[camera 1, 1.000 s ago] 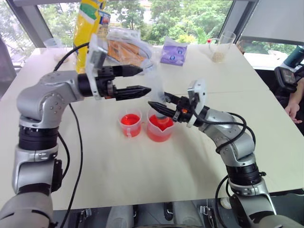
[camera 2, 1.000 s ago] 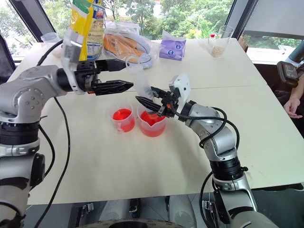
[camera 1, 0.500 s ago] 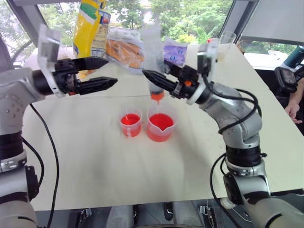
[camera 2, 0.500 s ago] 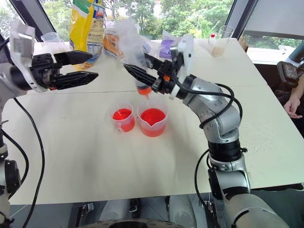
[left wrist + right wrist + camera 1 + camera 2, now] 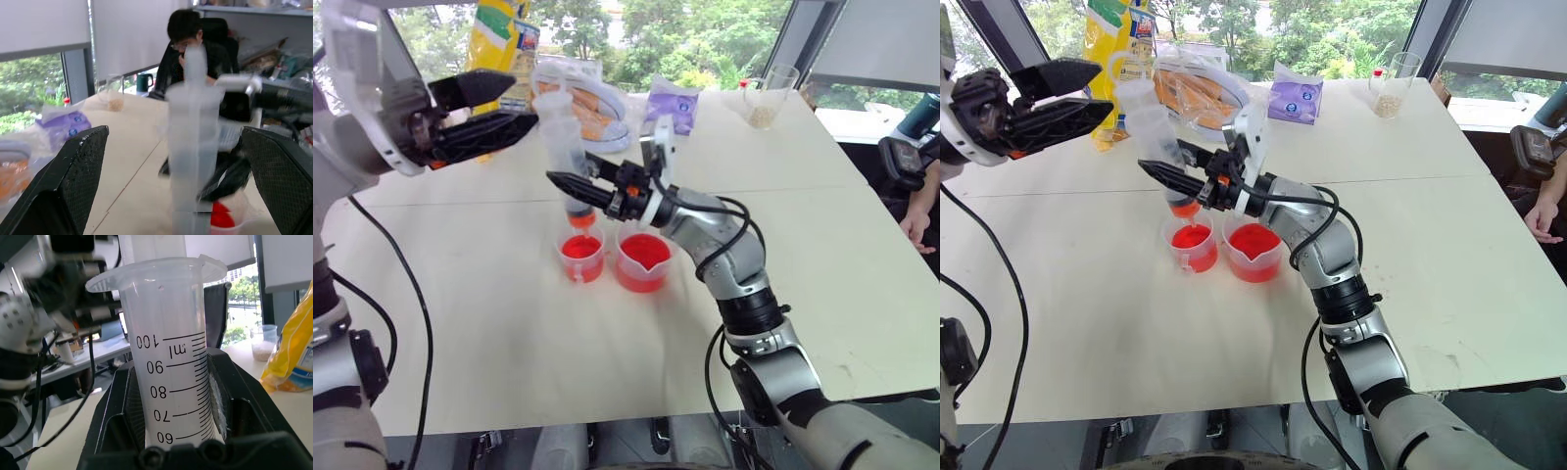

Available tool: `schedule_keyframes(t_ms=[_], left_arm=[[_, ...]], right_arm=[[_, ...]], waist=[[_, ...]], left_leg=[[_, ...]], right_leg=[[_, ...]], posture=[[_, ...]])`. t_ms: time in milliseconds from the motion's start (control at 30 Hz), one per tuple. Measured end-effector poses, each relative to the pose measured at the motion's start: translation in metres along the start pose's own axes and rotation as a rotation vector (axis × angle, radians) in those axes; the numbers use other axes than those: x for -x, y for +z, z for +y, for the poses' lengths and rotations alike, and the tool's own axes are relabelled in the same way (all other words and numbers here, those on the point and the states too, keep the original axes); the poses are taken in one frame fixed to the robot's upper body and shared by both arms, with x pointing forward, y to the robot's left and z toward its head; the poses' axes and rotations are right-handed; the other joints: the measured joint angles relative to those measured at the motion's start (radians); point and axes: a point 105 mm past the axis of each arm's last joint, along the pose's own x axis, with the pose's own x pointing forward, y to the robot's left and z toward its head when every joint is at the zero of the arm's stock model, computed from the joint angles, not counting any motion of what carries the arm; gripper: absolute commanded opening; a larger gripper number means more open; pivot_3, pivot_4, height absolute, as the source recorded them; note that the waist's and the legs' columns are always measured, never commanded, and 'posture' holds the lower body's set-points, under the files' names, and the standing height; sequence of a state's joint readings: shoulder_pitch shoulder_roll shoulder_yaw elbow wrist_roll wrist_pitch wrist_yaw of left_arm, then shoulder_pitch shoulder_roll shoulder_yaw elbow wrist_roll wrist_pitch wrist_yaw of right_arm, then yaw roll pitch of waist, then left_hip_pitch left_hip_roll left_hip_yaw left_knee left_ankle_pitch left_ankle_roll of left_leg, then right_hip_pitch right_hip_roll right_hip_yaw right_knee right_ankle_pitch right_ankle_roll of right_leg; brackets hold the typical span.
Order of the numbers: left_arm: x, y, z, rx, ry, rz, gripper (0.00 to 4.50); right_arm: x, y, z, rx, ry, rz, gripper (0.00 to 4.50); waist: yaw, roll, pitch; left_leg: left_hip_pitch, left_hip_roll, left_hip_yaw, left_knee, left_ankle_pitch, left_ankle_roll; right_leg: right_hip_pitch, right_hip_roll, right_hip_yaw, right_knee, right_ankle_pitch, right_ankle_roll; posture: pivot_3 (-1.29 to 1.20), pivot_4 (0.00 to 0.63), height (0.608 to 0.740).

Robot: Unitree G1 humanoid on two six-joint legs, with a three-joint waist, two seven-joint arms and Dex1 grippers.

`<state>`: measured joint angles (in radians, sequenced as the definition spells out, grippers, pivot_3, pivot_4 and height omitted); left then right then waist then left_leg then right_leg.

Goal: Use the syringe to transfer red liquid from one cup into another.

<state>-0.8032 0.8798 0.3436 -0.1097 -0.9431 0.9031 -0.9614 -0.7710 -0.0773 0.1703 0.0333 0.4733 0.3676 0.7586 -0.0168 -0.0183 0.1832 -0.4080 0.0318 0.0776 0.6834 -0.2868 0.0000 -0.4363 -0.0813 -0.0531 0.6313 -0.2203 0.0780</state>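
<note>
- Two head views place the right gripper [image 5: 1175,179], clamped on the syringe [image 5: 1157,137], above the smaller cup [image 5: 1192,245].
- Right wrist view reads its scale marks.
- Left gripper [image 5: 494,106] hangs wide open, empty.

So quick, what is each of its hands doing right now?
Left gripper: fingers open, holding nothing, raised beside the syringe's plunger.
Right gripper: fingers shut on the syringe, its reddish tip over the smaller cup.

The syringe [image 5: 168,367] barrel reads "100 ml", then 90, 80, 70, 60.
</note>
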Motion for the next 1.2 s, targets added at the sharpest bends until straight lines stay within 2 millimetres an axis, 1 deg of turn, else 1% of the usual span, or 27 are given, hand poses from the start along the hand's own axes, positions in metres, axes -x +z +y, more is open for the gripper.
schedule_keyframes(t_ms=[133, 400, 433, 500, 533, 567, 633, 700, 733, 1000, 1200], left_arm=[[-0.008, 0.005, 0.000, 0.000, 0.000, -0.033, 4.45], [-0.026, -0.009, -0.001, 0.029, -0.030, -0.006, 4.45], [-0.027, -0.010, -0.001, 0.029, -0.030, -0.005, 4.21], [-0.028, -0.010, -0.001, 0.030, -0.034, -0.009, 3.54], [-0.028, -0.010, -0.001, 0.031, -0.035, -0.007, 3.04], [-0.028, -0.011, -0.001, 0.033, -0.036, -0.006, 2.63], [-0.028, -0.011, -0.001, 0.033, -0.036, -0.006, 1.43], [-0.028, -0.011, -0.001, 0.033, -0.037, -0.006, 0.41], [-0.028, -0.011, -0.001, 0.035, -0.039, -0.005, 0.06], [-0.028, -0.012, -0.004, 0.010, -0.042, 0.008, 0.06], [-0.027, -0.019, -0.002, -0.016, -0.028, 0.029, 0.06]], right_arm=[[0.003, -0.012, 0.001, -0.005, -0.003, 0.029, 1.36], [0.001, -0.014, 0.002, 0.013, -0.003, 0.033, 1.36], [0.001, -0.014, 0.002, 0.015, -0.005, 0.036, 1.36], [0.002, -0.015, 0.002, 0.013, -0.007, 0.038, 1.36], [0.002, -0.016, 0.002, 0.011, -0.007, 0.037, 1.36], [0.002, -0.016, 0.003, 0.010, -0.007, 0.037, 1.36], [0.001, -0.016, 0.003, 0.009, -0.006, 0.036, 1.36], [0.001, -0.016, 0.003, 0.010, -0.006, 0.037, 1.36], [0.001, -0.016, 0.003, 0.012, -0.008, 0.038, 1.36], [0.000, -0.017, 0.003, 0.010, -0.007, 0.039, 1.36], [-0.002, -0.021, 0.000, -0.006, -0.010, 0.052, 1.36]], waist=[[0.000, 0.000, 0.000], [0.000, 0.000, 0.000], [0.000, 0.000, 0.000], [-0.001, 0.000, 0.000], [-0.001, 0.000, 0.000], [-0.001, 0.000, 0.000], [-0.001, 0.000, 0.000], [-0.001, 0.000, 0.000], [-0.001, 0.000, 0.000], [0.000, 0.000, 0.000], [-0.001, 0.000, 0.000]], left_leg=[[0.000, 0.000, 0.000, 0.000, 0.000, 0.000], [0.000, 0.000, 0.000, 0.000, 0.000, -0.001], [0.000, 0.000, 0.000, 0.000, 0.000, -0.001], [0.000, 0.000, 0.000, 0.000, 0.000, -0.001], [0.000, 0.000, 0.000, 0.000, 0.000, -0.001], [0.000, 0.000, 0.000, 0.000, 0.000, -0.001], [0.000, 0.000, 0.000, 0.000, 0.000, -0.001], [0.000, 0.000, 0.000, 0.000, 0.000, -0.001], [0.000, 0.000, 0.000, 0.000, 0.000, -0.001], [0.000, 0.000, 0.000, 0.000, 0.000, -0.001], [0.000, 0.000, 0.000, 0.000, 0.000, -0.001]], right_leg=[[0.000, 0.000, 0.000, 0.000, 0.000, 0.000], [0.000, 0.001, 0.000, 0.000, 0.000, 0.000], [0.000, 0.001, 0.000, 0.000, 0.000, 0.000], [0.000, 0.001, 0.000, 0.000, 0.000, 0.000], [0.000, 0.001, 0.000, 0.000, 0.000, 0.000], [0.000, 0.001, 0.000, 0.000, 0.000, 0.000], [0.000, 0.001, 0.000, 0.000, 0.000, 0.000], [0.000, 0.001, 0.000, 0.000, 0.000, 0.000], [0.000, 0.001, 0.000, 0.000, 0.000, 0.000], [0.000, 0.001, 0.000, 0.000, 0.000, 0.000], [0.000, 0.001, 0.000, 0.000, 0.000, 0.000]], posture=[[0.00, 0.150, 0.740], [0.00, 0.150, 0.740], [0.00, 0.150, 0.740], [0.00, 0.150, 0.740], [0.00, 0.150, 0.740], [0.00, 0.150, 0.740], [0.00, 0.150, 0.740], [0.00, 0.150, 0.740], [0.00, 0.150, 0.740], [0.00, 0.150, 0.740], [0.00, 0.150, 0.740]])
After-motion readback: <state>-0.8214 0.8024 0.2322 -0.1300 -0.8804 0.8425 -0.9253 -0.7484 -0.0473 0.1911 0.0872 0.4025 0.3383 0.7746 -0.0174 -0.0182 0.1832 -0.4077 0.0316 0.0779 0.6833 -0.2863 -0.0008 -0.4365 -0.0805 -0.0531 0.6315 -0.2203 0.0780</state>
